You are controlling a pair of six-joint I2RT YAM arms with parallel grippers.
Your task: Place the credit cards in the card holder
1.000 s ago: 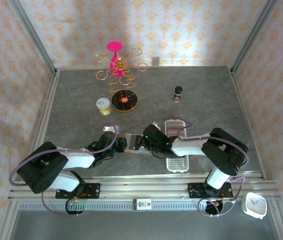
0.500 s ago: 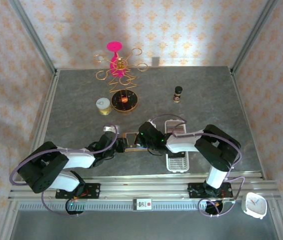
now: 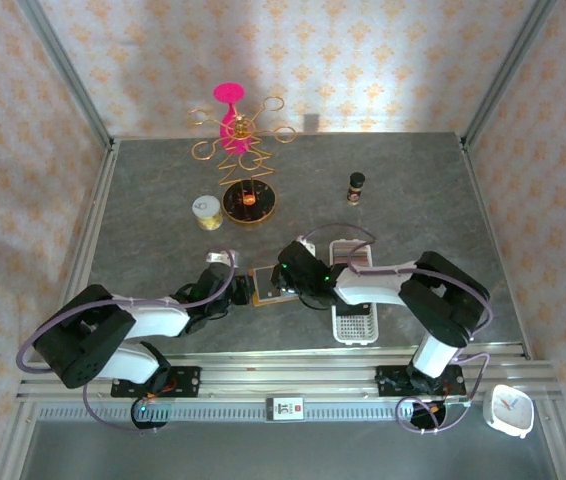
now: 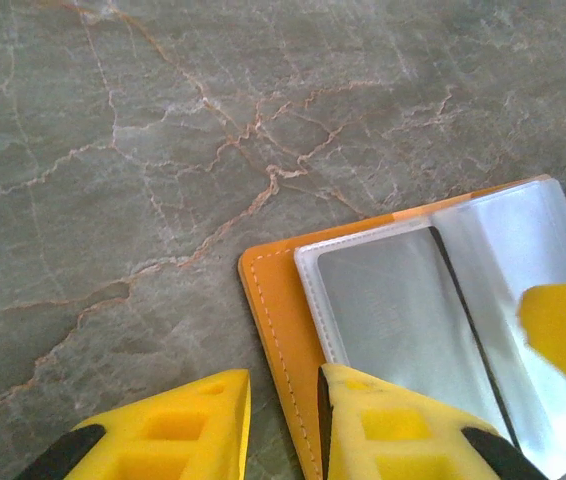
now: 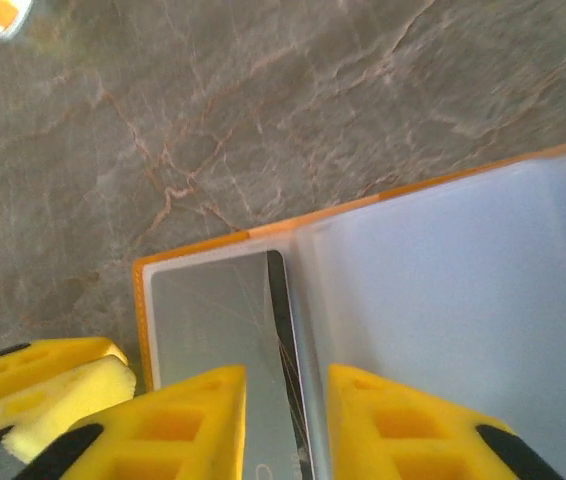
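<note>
Right gripper (image 5: 285,385) eased apart, card holder (image 5: 413,290) beneath

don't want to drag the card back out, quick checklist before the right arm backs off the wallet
1. Card holder lying open and flat on the table: ok.
2. Grey card sitting inside the clear sleeve: ok.
3. Right gripper jaws apart: ok.
4. Right fingers clear of the card's dark edge running between them: cannot tell.
5. Left gripper straddling the holder's orange edge, one finger over it: ok; whether it presses down: cannot tell.
6. Clearance between the right arm and the white tray beneath it: cannot tell.
</note>
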